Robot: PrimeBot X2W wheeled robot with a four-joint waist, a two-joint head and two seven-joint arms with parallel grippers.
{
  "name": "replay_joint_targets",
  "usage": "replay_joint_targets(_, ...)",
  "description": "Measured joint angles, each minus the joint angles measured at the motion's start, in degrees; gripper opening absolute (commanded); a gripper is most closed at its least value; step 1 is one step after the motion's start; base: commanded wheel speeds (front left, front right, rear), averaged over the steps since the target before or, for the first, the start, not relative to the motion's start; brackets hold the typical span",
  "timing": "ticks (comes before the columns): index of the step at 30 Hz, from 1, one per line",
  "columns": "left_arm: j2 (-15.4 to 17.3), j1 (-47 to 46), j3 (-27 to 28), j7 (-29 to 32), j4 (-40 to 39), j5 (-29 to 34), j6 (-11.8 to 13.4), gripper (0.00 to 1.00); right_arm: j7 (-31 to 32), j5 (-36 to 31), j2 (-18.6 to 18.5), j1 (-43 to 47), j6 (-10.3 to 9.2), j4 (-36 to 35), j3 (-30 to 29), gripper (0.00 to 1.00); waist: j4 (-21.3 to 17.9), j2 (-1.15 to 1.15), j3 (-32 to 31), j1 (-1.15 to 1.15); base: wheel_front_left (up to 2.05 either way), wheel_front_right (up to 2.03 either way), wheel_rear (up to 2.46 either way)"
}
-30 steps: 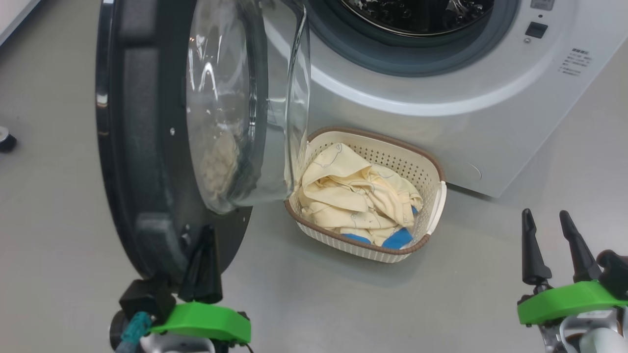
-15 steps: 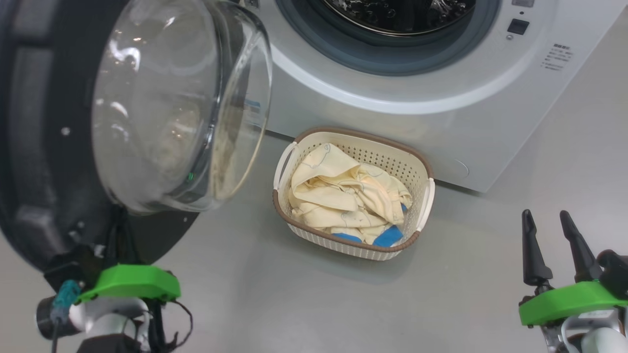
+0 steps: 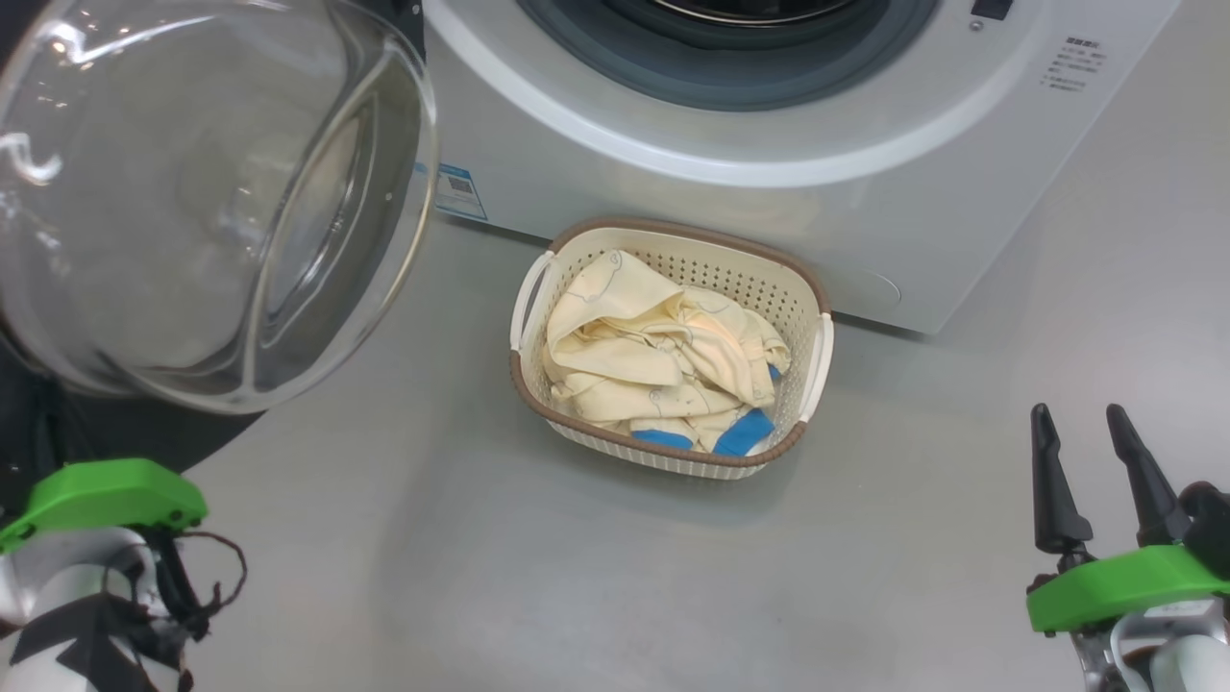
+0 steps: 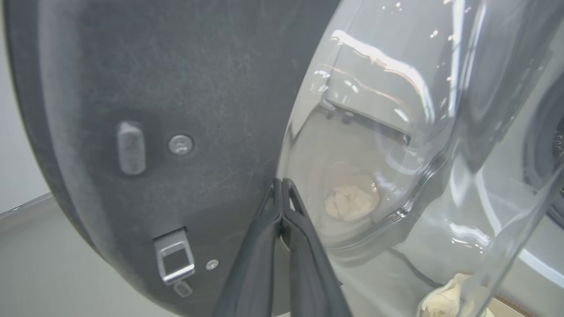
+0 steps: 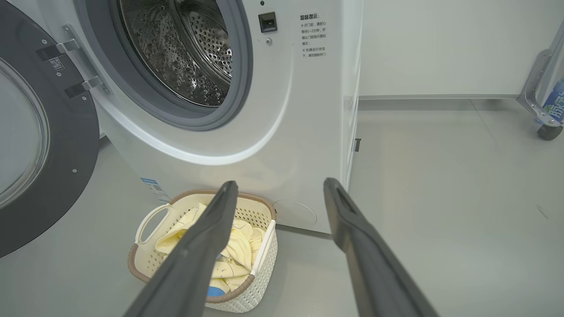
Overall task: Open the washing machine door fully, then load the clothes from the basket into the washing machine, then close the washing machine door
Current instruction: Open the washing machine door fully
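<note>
Cream basket (image 3: 663, 459), brown rim; clothes (image 3: 634, 356) pale yellow, dark lines, blue bits; door (image 5: 66, 176) rim seemingly black.

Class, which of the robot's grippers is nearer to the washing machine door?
Left. The left gripper, fingers shut, points at the washing machine door close up; the right gripper, open, is off to the right of the basket.

Grey floor (image 3: 577, 577); white wall (image 5: 440, 44); metal frame (image 5: 534, 86) on black caster (image 5: 549, 131), far right.

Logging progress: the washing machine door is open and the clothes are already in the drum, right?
Not quite. The washing machine door is open, but the clothes lie in the basket, not the drum; the head view shows it.
</note>
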Motion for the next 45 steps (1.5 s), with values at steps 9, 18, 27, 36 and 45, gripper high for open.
replay_joint_targets(9, -0.6, -2.7, 6.7, 0.0, 2.8, 3.3, -0.1, 0.0, 0.0, 0.0, -0.9, -1.3, 0.0, 0.0, 0.1, 1.0, -1.4, 0.0, 1.4, 0.0, 0.0, 0.0, 0.0)
replay_joint_targets(18, -1.5, -5.2, 11.5, -0.2, 6.5, 7.1, -0.3, 0.0, 0.0, 0.0, -1.0, -1.4, 0.0, 0.0, 0.0, 1.0, -2.5, 0.0, 1.9, 0.0, 0.0, 0.0, 0.0)
replay_joint_targets(27, -2.6, -7.0, 15.1, -0.2, 8.8, 10.1, -1.2, 0.0, 0.0, 0.0, -1.0, -2.0, 0.0, 0.2, 0.0, 1.0, -2.6, 0.0, 1.3, 0.0, 0.0, 0.0, 0.0)
replay_joint_targets(36, -5.3, -6.5, 16.1, -0.2, 3.9, 12.2, -3.9, 0.0, 0.0, 0.0, -0.2, -2.0, 0.0, 0.3, 0.0, 1.0, -2.0, 0.0, -0.7, 0.0, 0.0, 0.0, 0.0)
replay_joint_targets(45, -7.9, -0.3, 13.5, -0.2, -4.2, 13.8, -6.9, 0.75, 0.0, 0.0, 0.5, -1.8, 0.0, 0.7, 0.2, 1.0, -1.6, 0.0, -3.6, 0.0, 0.0, 0.0, 0.0)
